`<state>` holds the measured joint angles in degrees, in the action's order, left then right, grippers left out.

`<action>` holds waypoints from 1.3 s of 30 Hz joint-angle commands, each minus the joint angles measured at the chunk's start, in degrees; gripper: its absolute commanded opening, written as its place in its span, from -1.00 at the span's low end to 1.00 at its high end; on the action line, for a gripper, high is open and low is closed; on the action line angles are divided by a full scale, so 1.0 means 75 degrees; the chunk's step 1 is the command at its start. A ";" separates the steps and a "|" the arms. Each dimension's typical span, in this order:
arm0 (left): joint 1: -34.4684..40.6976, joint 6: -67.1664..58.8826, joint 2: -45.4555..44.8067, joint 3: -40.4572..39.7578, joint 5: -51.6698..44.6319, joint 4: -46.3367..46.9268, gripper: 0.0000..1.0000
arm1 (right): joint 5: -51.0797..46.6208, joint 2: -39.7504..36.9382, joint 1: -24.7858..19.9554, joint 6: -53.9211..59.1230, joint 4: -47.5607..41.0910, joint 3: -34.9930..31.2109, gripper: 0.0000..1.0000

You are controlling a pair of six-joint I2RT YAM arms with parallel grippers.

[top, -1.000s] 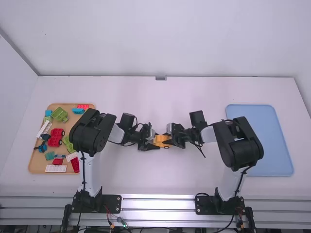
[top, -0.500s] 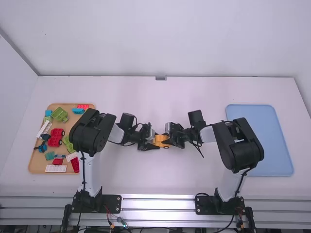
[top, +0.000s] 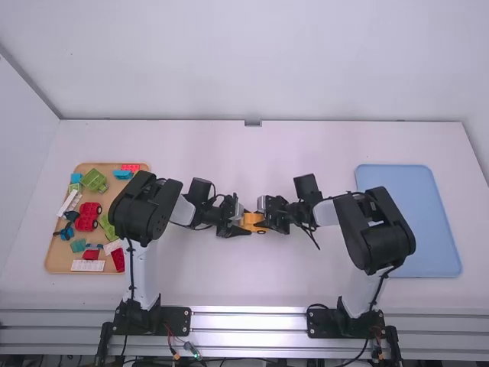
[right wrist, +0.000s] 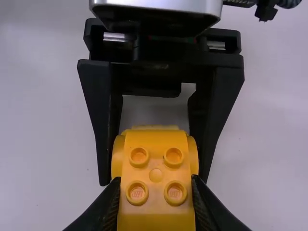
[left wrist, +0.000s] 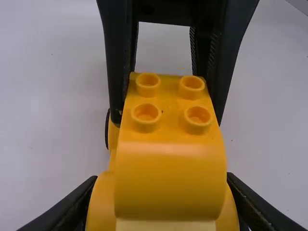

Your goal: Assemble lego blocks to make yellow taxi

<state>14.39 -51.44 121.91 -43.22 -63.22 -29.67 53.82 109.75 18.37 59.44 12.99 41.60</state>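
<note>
Left claw (left wrist: 162,179), right claw (right wrist: 156,179) gripping yellow taxi (top: 253,222), frame centre.
Body looks joined — final press, perhaps tray (top: 443,222) placement left.

In the high view I see the white table (top: 252,283) in bright, even light, and the metal rail (top: 248,311) at the near edge gives a strong shine. In my left wrist view the table looks more dim, and a soft gloss lies on the curved yellow block (left wrist: 171,168).
</note>
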 commanded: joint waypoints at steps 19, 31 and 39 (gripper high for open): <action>0.0082 0.0140 0.0090 -0.0035 0.0125 0.0087 -0.20 | -0.1495 0.0323 0.0122 -0.0460 0.0029 -0.0297 -0.71; 0.0082 0.0140 0.0090 -0.0035 0.0125 0.0087 -0.22 | 0.0038 0.0306 -0.0420 -0.0831 0.0236 -0.0146 -0.22; 0.0082 0.0143 0.0090 -0.0035 0.0125 0.0087 -0.22 | 0.0236 0.0169 -0.0446 -0.0691 0.0245 -0.0152 -0.11</action>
<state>14.74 -50.57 121.91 -43.55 -62.76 -29.67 55.81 111.00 15.46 54.39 15.00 40.86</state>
